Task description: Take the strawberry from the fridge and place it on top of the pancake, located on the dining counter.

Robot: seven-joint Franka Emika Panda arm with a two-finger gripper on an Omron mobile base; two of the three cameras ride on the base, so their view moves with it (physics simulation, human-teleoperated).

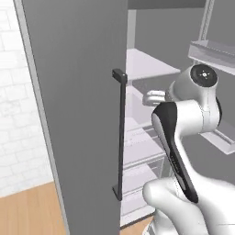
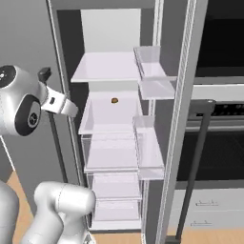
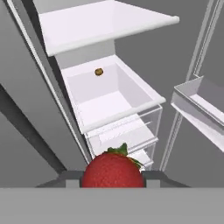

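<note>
Looking along the gripper [image 3: 113, 177], you see its jaws closed on the strawberry [image 3: 113, 169], which sits between the fingertips just outside the open fridge [image 3: 109, 100], so your next move means backing away from the shelves, since the pancake lies nowhere ahead of the hand.

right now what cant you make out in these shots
- Strawberry: lower part cut off at the hand view's bottom, so the jaws' contact is hidden.
- Small brownish item on a fridge shelf: too small to identify.
- Fridge interior: partly hidden behind its open door, left base view.
</note>
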